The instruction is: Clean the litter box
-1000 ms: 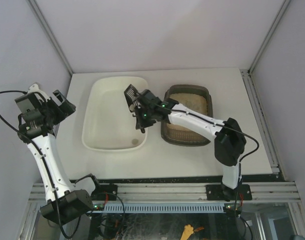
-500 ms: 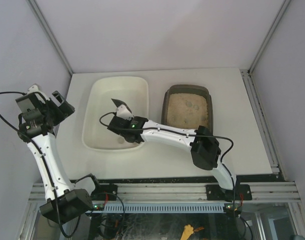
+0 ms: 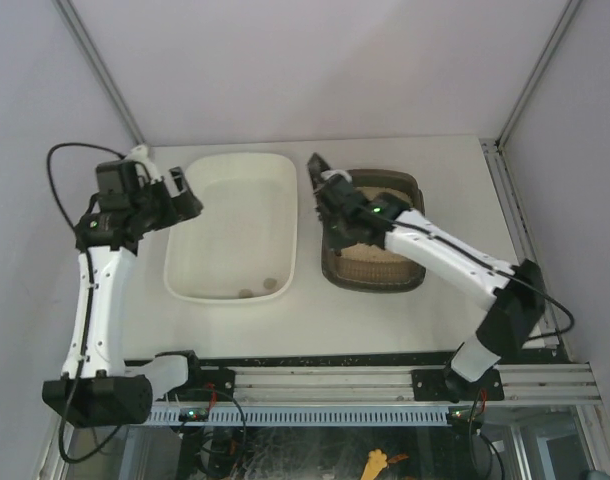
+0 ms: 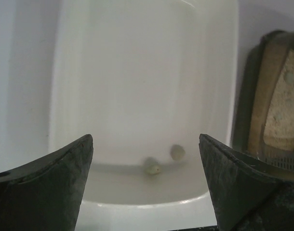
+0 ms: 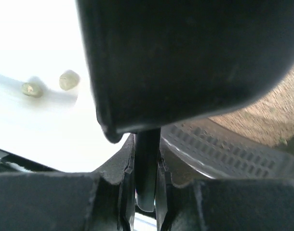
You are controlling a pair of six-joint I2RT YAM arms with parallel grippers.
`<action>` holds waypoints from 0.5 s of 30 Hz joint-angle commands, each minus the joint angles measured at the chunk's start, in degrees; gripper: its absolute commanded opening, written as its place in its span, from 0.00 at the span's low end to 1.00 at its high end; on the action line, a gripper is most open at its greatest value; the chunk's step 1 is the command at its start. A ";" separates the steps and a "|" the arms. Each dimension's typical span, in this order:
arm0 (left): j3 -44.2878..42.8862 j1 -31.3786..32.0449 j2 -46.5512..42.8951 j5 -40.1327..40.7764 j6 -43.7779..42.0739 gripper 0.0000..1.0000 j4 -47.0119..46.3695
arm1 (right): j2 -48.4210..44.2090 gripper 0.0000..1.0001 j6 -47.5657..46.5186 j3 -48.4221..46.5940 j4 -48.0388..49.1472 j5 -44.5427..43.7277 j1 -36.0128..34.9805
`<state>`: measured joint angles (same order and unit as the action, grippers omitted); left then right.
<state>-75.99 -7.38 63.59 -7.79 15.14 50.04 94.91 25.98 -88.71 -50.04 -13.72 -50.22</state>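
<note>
The litter box [image 3: 410, 190], a dark tray of beige sandy litter, sits right of centre; in the left wrist view it [image 4: 255, 110] shows at the right edge. My right gripper [image 3: 337, 207] is shut on the handle of a black slotted scoop [image 3: 319, 172], which hangs over the box's left rim. In the right wrist view the scoop [image 5: 185, 57] fills the top, its handle pinched in the right gripper [image 5: 147, 185], above the litter box rim [image 5: 224, 149]. My left gripper [image 3: 183, 195] stands open and empty at the left rim of the cream tub; seen from the wrist, the left gripper [image 4: 146, 187] frames that tub.
The cream-white tub [image 3: 190, 180] lies left of the litter box, with two small clumps [image 3: 257, 290] at its near end. Those clumps [image 4: 152, 166] show between my left fingers, and the same clumps [image 5: 69, 79] lie left of the scoop. Walls enclose the table on three sides.
The right arm swung the scoop from over the tub back to the litter box's left rim. The left arm moved in from the table's left side to the tub's left rim.
</note>
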 commanded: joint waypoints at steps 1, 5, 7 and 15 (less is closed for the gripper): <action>-5.21 11.69 4.88 3.42 2.71 0.95 -6.28 | -8.24 0.00 5.12 8.01 -2.91 15.05 8.37; -11.02 21.41 12.89 2.86 4.33 0.95 -7.24 | -11.54 0.00 8.93 13.72 -5.47 21.67 15.39; -11.94 24.02 16.66 0.13 8.00 0.94 -8.70 | -10.79 0.00 9.51 13.90 -7.52 20.60 17.06; -2.23 27.59 20.82 -13.95 26.40 1.00 -24.63 | -3.14 0.00 11.14 13.43 -11.80 16.50 22.98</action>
<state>-80.90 19.14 84.53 -14.90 31.35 33.93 89.41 34.98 -74.17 -59.86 4.54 -29.32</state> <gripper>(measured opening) 0.996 0.132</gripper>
